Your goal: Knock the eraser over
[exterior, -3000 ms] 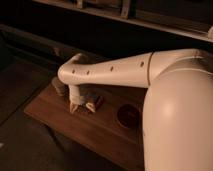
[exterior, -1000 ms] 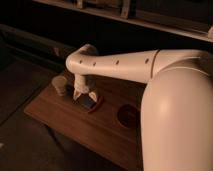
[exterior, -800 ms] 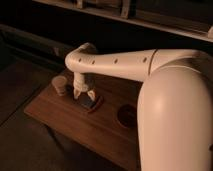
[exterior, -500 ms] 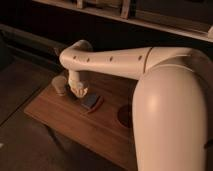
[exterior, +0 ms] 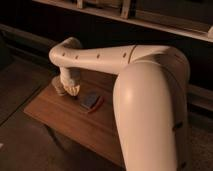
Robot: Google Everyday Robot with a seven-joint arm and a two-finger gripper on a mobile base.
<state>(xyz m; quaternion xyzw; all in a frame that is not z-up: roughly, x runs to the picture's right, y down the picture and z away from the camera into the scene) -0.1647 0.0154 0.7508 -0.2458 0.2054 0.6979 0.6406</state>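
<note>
Camera view: gripper (exterior: 73,90) hangs well above the table (exterior: 60,116), just left of the eraser (exterior: 91,100) and apparently not touching it (open or closed: can't tell). Eraser lies flat mid-table, grey-blue face up, red edge along its near-right side. Cylinder (exterior: 56,88) is partly hidden behind the gripper. Judgement: knock-over looks done; only pulling the arm clear is left.

cream fingers (exterior: 70,86) over the brown wooden table (exterior: 62,120), just beside the grey-blue eraser (exterior: 90,99) — red-orange edge
</note>
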